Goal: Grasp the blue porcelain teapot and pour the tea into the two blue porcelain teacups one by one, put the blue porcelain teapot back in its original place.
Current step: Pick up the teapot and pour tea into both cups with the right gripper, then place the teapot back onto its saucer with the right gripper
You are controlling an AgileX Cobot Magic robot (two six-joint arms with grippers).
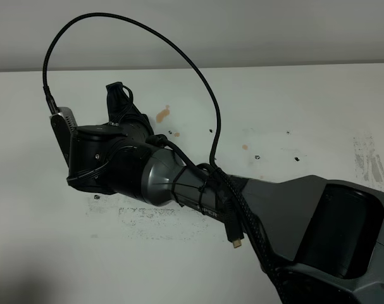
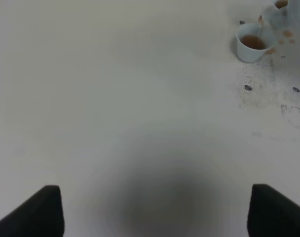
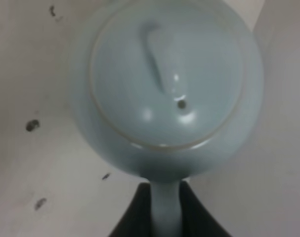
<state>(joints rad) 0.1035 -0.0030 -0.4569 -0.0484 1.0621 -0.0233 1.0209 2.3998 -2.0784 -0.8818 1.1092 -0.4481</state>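
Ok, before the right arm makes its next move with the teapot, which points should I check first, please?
1. Right gripper shut on the handle of the blue porcelain teapot: ok.
2. Teapot lid seated: ok.
3. Fully visible teacup holds tea: ok.
4. Second teacup filled: cannot tell, the picture edge cuts it.
5. Table dry around the cups: not ok, tea drops lie beside them.
6. Left gripper open, empty, apart from the cups: ok.
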